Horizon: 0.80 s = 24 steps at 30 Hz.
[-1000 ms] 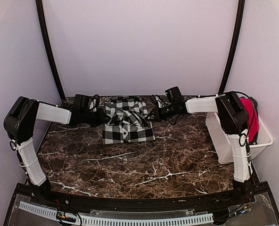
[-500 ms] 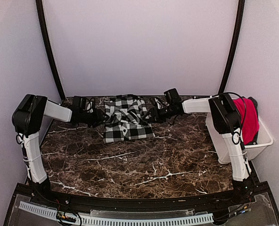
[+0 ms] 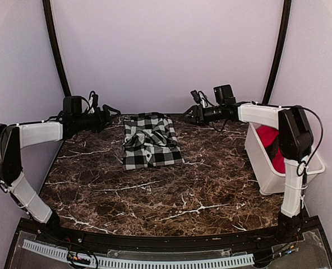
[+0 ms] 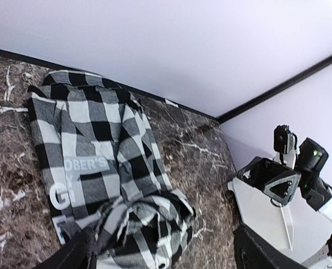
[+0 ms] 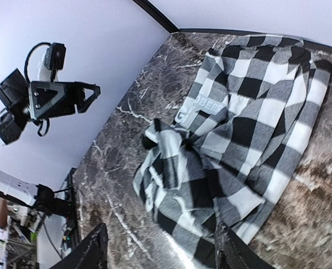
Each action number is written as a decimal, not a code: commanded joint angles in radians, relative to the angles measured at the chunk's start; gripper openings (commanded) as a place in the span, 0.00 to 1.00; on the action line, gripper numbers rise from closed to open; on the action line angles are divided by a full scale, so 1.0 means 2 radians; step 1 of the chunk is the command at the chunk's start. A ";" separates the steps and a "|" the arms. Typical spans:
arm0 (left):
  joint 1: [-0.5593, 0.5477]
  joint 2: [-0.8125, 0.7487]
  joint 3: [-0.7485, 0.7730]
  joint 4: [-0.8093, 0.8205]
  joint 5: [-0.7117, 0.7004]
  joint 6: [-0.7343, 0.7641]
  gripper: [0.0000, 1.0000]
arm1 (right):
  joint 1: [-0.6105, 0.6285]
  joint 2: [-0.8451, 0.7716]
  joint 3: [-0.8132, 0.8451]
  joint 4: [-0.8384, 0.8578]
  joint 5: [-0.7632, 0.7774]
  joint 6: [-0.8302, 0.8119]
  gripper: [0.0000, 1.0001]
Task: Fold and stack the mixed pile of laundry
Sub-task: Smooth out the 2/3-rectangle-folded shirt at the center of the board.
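A: Left pincer [image 3: 114,111]?

B: Jaws apart, nothing in them. Its own wrist view has one dark finger [image 4: 79,252] at the bottom left and the other at the bottom right, with cloth showing between them. It sits off the left side of the checked garment [image 3: 151,140], clear of the cloth.

A: Right pincer [image 3: 187,115]?

B: Same. Jaws spread and empty, with one finger [image 5: 96,249] at the bottom of its wrist view and the other well apart from it. It is off the garment's right side, not touching. The two pincers point toward each other across the cloth.

A: Where does the checked one lie?

B: On the marble worktop [image 3: 171,196], at the back and about the middle, between the two pincers. It is mostly flat and roughly rectangular. A loose bunched fold lies on top, toward its near half. The white lettering [image 4: 84,165] faces up beside that bunch, only partly readable.

A: The red garment [image 3: 270,143]?

B: In the white bin [image 3: 312,171] at the right edge of the worktop, heaped inside and partly hidden by the right arm. It is well apart from the checked one.
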 commanded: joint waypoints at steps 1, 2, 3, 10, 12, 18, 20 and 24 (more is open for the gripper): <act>-0.029 -0.060 -0.097 0.006 0.018 0.012 0.78 | 0.021 -0.067 -0.146 0.062 -0.036 0.002 0.55; -0.041 -0.065 -0.109 0.010 0.012 0.016 0.76 | 0.030 -0.076 -0.170 0.077 -0.034 0.005 0.51; -0.048 -0.071 -0.129 0.024 0.011 0.015 0.71 | 0.040 -0.080 -0.184 0.087 -0.033 0.005 0.47; -0.092 -0.011 -0.147 0.076 0.018 -0.003 0.46 | 0.073 -0.012 -0.185 0.131 -0.021 0.023 0.29; -0.093 0.015 -0.142 0.098 0.020 -0.010 0.44 | 0.074 0.015 -0.161 0.127 -0.019 0.023 0.27; -0.093 0.089 -0.070 0.088 0.018 -0.002 0.42 | 0.074 0.073 -0.071 0.093 0.003 0.015 0.24; -0.093 0.112 -0.042 0.075 0.009 0.004 0.42 | 0.072 0.091 -0.029 0.072 0.013 0.010 0.24; -0.089 0.150 0.012 0.058 0.002 0.014 0.42 | 0.063 0.132 0.039 0.038 0.026 0.009 0.24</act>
